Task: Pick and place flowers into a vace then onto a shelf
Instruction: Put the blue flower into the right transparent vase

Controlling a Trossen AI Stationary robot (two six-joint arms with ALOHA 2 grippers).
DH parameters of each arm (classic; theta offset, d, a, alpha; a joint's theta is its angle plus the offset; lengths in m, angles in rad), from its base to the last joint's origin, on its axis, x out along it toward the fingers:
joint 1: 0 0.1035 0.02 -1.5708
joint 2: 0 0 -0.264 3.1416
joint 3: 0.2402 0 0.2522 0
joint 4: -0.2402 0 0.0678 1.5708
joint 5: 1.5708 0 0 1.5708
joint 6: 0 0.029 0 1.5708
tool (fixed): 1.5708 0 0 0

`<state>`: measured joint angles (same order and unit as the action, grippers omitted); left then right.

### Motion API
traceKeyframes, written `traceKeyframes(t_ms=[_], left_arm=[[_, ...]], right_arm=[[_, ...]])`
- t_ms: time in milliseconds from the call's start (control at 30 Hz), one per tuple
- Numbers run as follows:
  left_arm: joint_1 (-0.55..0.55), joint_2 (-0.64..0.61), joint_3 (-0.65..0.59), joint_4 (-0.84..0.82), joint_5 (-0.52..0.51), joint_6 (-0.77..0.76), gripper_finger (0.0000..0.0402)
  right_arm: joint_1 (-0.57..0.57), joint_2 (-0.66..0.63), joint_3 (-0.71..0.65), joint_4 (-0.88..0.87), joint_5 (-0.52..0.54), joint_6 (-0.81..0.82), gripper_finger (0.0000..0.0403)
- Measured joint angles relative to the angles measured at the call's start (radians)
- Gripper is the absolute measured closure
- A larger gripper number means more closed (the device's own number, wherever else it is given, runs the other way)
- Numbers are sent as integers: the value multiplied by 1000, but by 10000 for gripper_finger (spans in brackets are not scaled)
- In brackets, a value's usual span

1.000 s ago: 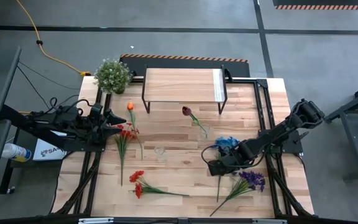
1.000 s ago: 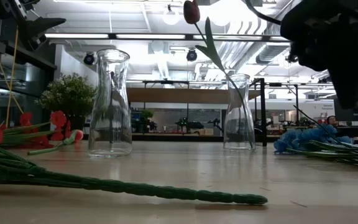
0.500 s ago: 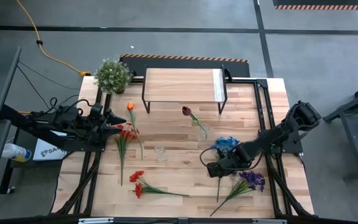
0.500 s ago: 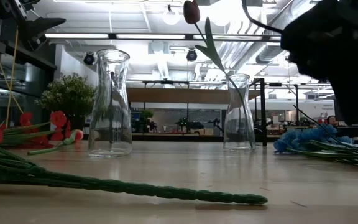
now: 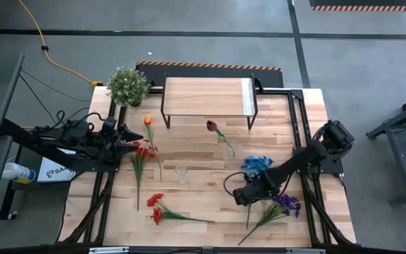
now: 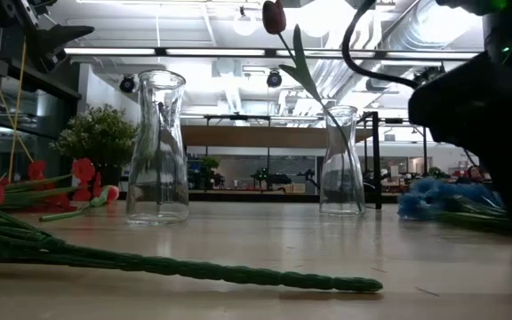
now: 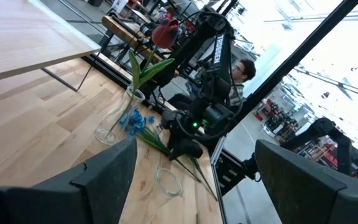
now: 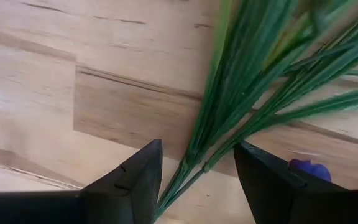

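The right gripper (image 5: 243, 197) is hanging low in the lower right of the high view, fingers apart astride the green stems of the blue flowers (image 5: 257, 163), probably to grip them, while the left gripper (image 5: 134, 142) is waiting open at left.

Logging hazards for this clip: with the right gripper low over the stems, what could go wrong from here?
1. The right gripper is open astride several green stems; it may grab more than one spray.
2. The blue flowers and purple flowers lie close together, so lifting one could drag the other.
3. The vase with the red bud stands nearby; a long stem swung up could tip it.
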<state>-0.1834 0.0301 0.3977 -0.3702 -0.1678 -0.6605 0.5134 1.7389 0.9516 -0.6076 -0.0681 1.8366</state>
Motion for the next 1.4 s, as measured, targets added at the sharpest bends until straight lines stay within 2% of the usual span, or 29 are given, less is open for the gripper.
traceKeyframes(t_ms=[500,633,1000,1067,1233,1400], left_arm=[[0,0,0,0,-3,0,43],[0,0,0,0,-2,0,43],[0,0,0,0,-2,0,43],[0,0,0,0,-2,0,43],[0,0,0,0,-2,0,43],[0,0,0,0,-2,0,43]], right_arm=[[11,14,0,-4,-25,14,215],[11,14,0,-10,-28,14,245],[11,15,-2,-8,-33,9,385],[11,15,-2,-8,-34,10,392],[11,16,-2,-3,-37,28,375],[11,16,-3,12,-34,25,393]])
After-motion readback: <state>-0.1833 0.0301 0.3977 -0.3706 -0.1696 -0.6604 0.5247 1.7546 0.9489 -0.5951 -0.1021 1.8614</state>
